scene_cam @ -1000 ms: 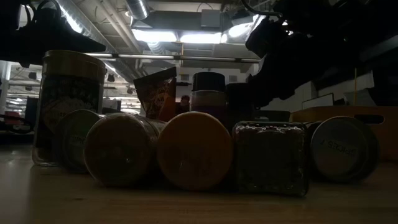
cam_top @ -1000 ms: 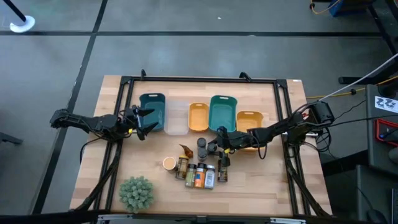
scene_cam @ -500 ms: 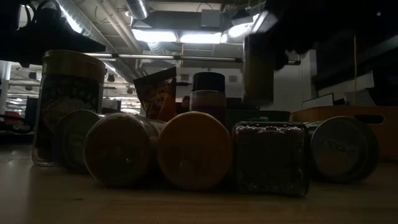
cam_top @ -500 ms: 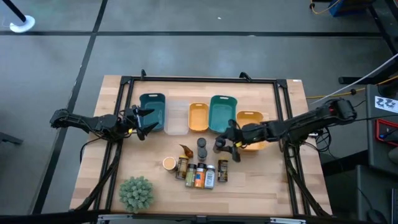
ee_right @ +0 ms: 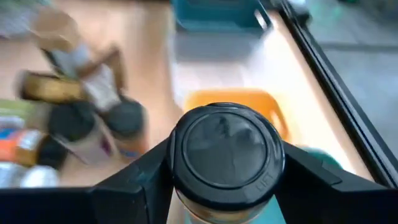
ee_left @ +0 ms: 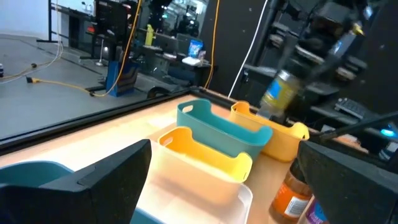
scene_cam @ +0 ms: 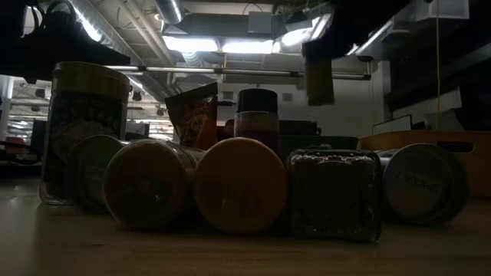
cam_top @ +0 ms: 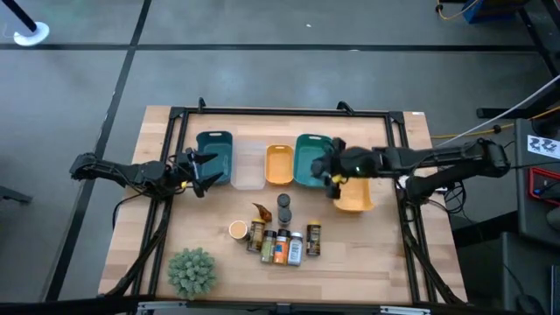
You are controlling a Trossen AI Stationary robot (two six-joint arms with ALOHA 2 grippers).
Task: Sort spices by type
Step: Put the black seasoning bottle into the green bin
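My right gripper [cam_top: 329,171] is shut on a black-lidded spice jar [ee_right: 227,152] with a yellow label [ee_left: 278,94]. It holds the jar in the air over the teal tray [cam_top: 312,157] and the orange tray [cam_top: 353,197]. The other spices [cam_top: 278,238] lie and stand in a cluster at the table's middle front, beside a brown-orange packet [cam_top: 261,212]. Two dark-lidded jars stand upright behind the cluster. My left gripper [cam_top: 206,171] waits open beside the left teal tray [cam_top: 214,156]. My right gripper pinches the jar's body just under the black lid [ee_right: 227,146], one finger [ee_right: 134,180] on each of two opposite sides. The fingers come slanting down from the table's right. The jar is lifted clear [scene_cam: 320,77], lid uppermost, above the trays.
Five trays stand in a row at the table's far middle, among them a clear tray [cam_top: 248,168] and a second orange tray [cam_top: 279,164]. A green bushy plant [cam_top: 192,269] stands at the front left. A black frame [cam_top: 289,112] borders the table's far side.
My right gripper has risen from the spice cluster with the black-lidded jar. It has gone toward the table's far edge and somewhat right, ending over the trays. The jar has left the table and now hangs clear. The other spices lie where they were.
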